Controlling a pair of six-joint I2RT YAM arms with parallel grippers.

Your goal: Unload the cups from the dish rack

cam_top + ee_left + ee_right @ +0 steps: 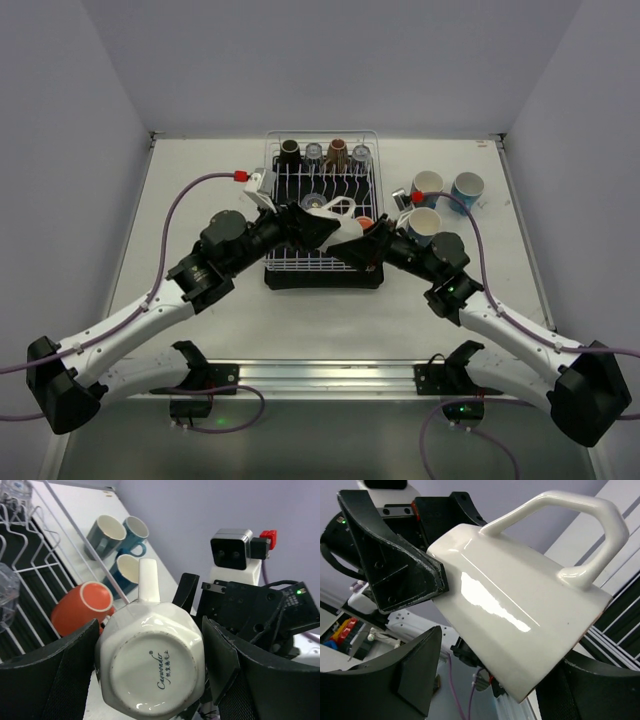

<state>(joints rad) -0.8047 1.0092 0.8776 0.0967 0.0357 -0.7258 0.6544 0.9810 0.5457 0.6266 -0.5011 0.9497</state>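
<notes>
A white mug (335, 212) with an angular handle hangs sideways over the dish rack (283, 262). My left gripper (152, 630) is shut on its base, which faces the left wrist camera (152, 667). My right gripper (505, 650) straddles the mug's rim end (520, 625) from the right; one finger (415, 672) stands apart from the mug wall, so it is open. In the top view both grippers meet over the rack's front half. An orange cup (82, 607) lies in the rack below. Black (290, 152), brown (338, 152) and clear (314, 153) cups stand along the rack's back row.
Three cups stand on the table right of the rack: a grey-green one (427, 185), a teal one (467, 187) and a blue one (423, 224). White wire prongs (30, 555) and a clear glass (7, 595) fill the rack's left part.
</notes>
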